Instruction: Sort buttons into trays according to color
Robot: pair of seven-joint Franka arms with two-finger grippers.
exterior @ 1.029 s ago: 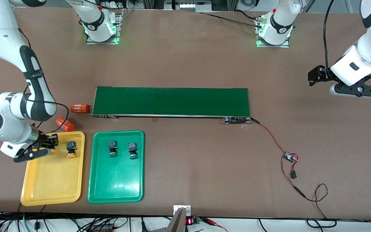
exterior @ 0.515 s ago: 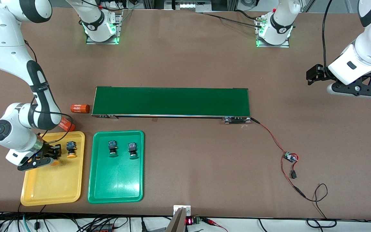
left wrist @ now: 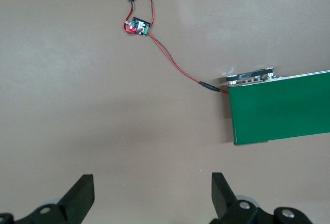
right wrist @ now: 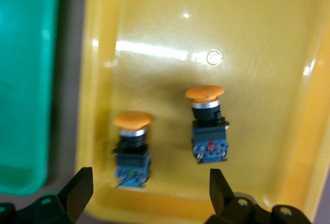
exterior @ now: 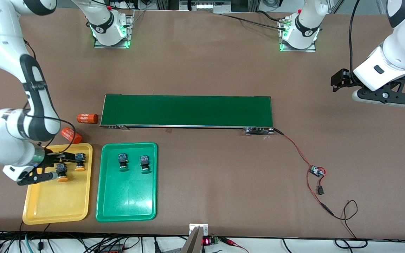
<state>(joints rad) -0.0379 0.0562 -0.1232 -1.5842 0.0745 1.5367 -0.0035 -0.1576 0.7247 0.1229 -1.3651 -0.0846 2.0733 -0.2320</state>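
Since the earlier frame the right end effector [exterior: 55, 165] has released the second orange button [exterior: 61, 171]. It now hangs wide open over the yellow tray [exterior: 35, 207], beside the first orange button [exterior: 79, 161]. Green buttons [exterior: 122, 161] sit in the green tray [exterior: 127, 211]. Sorting looks complete; next, retract. The left end effector [left wrist: 152, 195] waits, wide, over bare tabletop [exterior: 202, 63].

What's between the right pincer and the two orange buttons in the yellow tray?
Nothing visible: the open right pincer hovers directly over both orange buttons lying in the yellow tray.

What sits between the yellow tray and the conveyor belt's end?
In the front view, one orange cylinder lies by the yellow tray's corner, and another orange cylinder printed 4680 lies beside the end of the conveyor belt; otherwise bare table.
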